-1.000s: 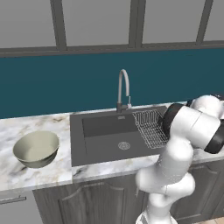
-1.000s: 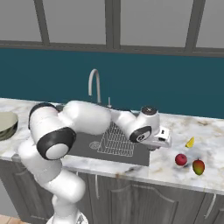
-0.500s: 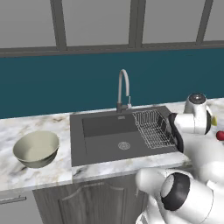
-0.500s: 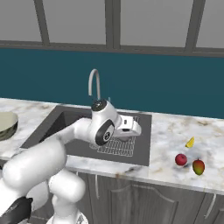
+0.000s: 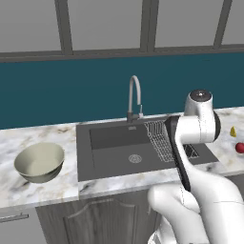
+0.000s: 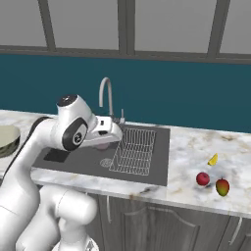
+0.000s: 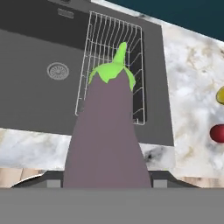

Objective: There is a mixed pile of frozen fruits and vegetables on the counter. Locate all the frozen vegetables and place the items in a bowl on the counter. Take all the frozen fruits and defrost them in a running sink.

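The bowl (image 5: 39,163) sits at nine o'clock on the tabletop (image 5: 28,190), well apart from the arm; the sink (image 5: 119,150) lies between; the jaws pinch the eggplant (image 7: 109,135) over the sink, its long axis running along them, stem outward; red fruit (image 6: 203,178) waits at three o'clock.

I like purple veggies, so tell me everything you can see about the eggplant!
The eggplant is dull purple and smooth, with a bright green cap and a curved green stem at its far end. It is long and plump. The gripper is shut on its thick end, and the jaws show on either side of it. It hangs in the air above the dark sink, stem pointing toward the wire rack, touching nothing else.
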